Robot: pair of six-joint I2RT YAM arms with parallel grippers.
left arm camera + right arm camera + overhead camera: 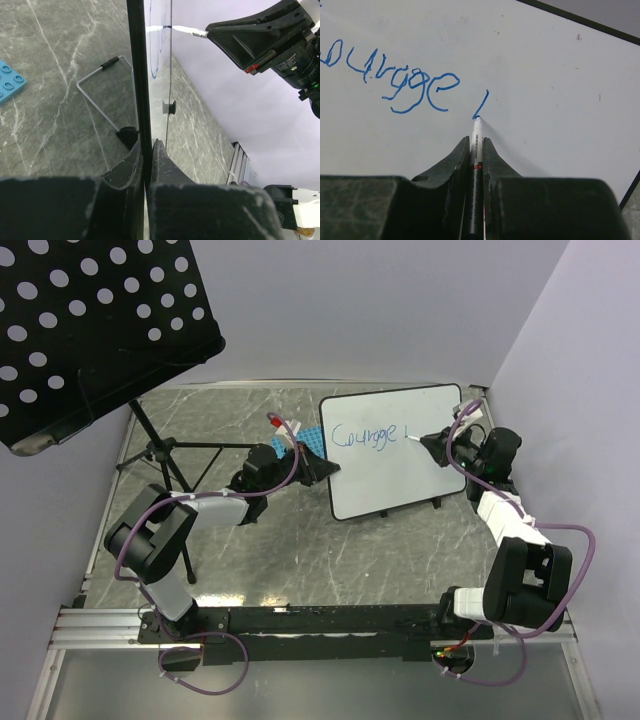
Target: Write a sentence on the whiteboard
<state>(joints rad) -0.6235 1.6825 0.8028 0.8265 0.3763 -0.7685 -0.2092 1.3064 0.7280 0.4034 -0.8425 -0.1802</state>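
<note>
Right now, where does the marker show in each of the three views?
Top external: the marker, right of centre, tip at the whiteboard, held by the right gripper.
Left wrist: the marker at the top, reaching left to the edge-on board.
Right wrist: the marker at centre, between the fingers.
Shared landmark: the blue writing.

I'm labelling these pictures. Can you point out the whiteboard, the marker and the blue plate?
whiteboard (400, 480), top view, bare white face, lower middle.
marker (477, 131), right wrist view, white barrel just behind the tip.
blue plate (9, 81), left wrist view, its studded top.
</note>
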